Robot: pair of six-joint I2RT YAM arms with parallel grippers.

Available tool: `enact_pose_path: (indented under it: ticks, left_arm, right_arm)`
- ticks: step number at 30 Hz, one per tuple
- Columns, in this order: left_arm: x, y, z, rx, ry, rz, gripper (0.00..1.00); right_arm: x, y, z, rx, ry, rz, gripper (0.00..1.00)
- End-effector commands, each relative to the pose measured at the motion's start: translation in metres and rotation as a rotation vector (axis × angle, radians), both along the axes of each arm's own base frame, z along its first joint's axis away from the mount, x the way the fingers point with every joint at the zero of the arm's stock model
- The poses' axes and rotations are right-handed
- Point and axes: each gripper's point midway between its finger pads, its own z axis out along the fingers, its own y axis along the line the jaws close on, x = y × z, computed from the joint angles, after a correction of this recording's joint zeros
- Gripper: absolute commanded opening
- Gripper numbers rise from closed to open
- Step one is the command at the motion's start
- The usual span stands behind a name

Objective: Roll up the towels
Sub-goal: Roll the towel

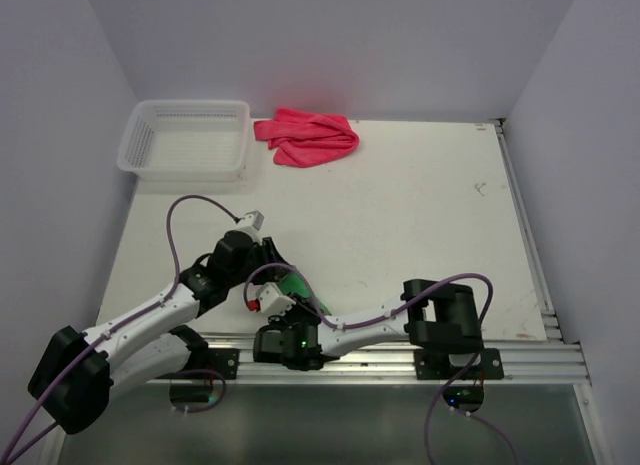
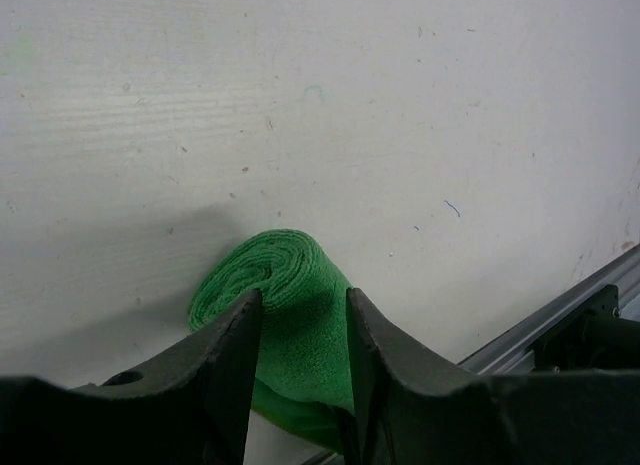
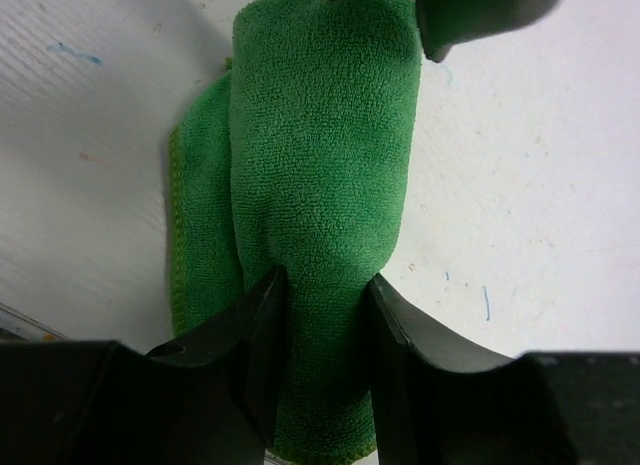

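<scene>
Lying rolled, the green towel (image 2: 285, 275) forms a fleecy cylinder.

Two towels (image 1: 306, 139), one basket (image 1: 185, 140) (white mesh)

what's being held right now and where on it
the rolled green towel, pinched across one end by the right gripper; the left gripper straddles its other end, grip unclear
</scene>
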Motion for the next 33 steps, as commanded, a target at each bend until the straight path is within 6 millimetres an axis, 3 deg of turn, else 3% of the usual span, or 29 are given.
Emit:
enact_pose_path:
  ticks: [1, 8, 13, 17, 25, 33]
  left_arm:
    - [0.004, -0.004, 0.02, -0.051, -0.028, 0.01, 0.43]
    - [-0.002, 0.0, 0.027, -0.065, -0.03, 0.015, 0.42]
    - [-0.005, 0.006, 0.058, -0.119, -0.1, 0.043, 0.42]
    - [-0.01, -0.005, 0.064, -0.176, -0.099, -0.008, 0.42]
    - [-0.02, -0.022, 0.033, -0.209, -0.064, -0.105, 0.4]
    - [-0.021, -0.01, -0.027, -0.097, 0.022, -0.062, 0.38]
  right_arm:
    - [-0.009, -0.001, -0.008, -0.127, -0.046, 0.013, 0.38]
    - [-0.018, 0.005, -0.02, -0.224, -0.077, 0.037, 0.39]
    - [-0.018, 0.008, -0.025, -0.244, -0.074, 0.042, 0.4]
    - [-0.019, 0.009, -0.027, -0.255, -0.072, 0.044, 0.41]
    - [-0.019, 0.008, -0.025, -0.243, -0.065, 0.044, 0.44]
    - [-0.021, 0.008, -0.021, -0.212, -0.054, 0.044, 0.46]
